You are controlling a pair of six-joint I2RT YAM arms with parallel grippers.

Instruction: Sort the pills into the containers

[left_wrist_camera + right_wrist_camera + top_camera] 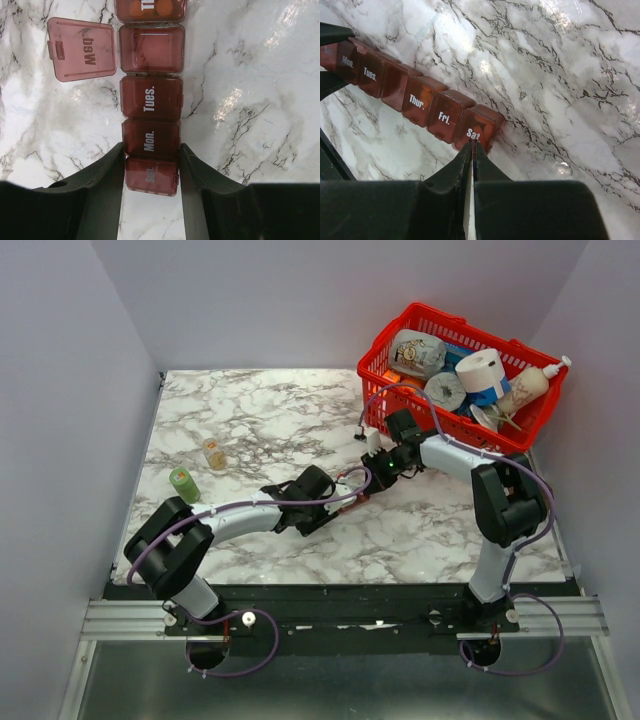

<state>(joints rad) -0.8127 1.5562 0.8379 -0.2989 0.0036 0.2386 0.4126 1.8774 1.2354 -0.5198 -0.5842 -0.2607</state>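
**Red-brown containers [151, 100] clamped at one end**

Left jaws pinch the Sun. end. Beyond them, orange pills [162, 7] sit cut off by the frame edge. Right jaws, nearly pressed together, meet the Sat. lid, grip unclear. Overhead, arms hide most of it.

Pill container strip [352, 492] hemmed at both ends, left gripper [151, 167] clamped on Sun., right gripper [473, 146] pinched together at Sat., open Wed. lid [82, 48] jutting sideways, bare marble [545, 75] alongside, red basket [376, 360] beyond.

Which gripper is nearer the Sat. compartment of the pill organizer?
Right. The right gripper has its tips at the Sat. compartment; the left gripper clamps the pill organizer at the opposite Sun. end.
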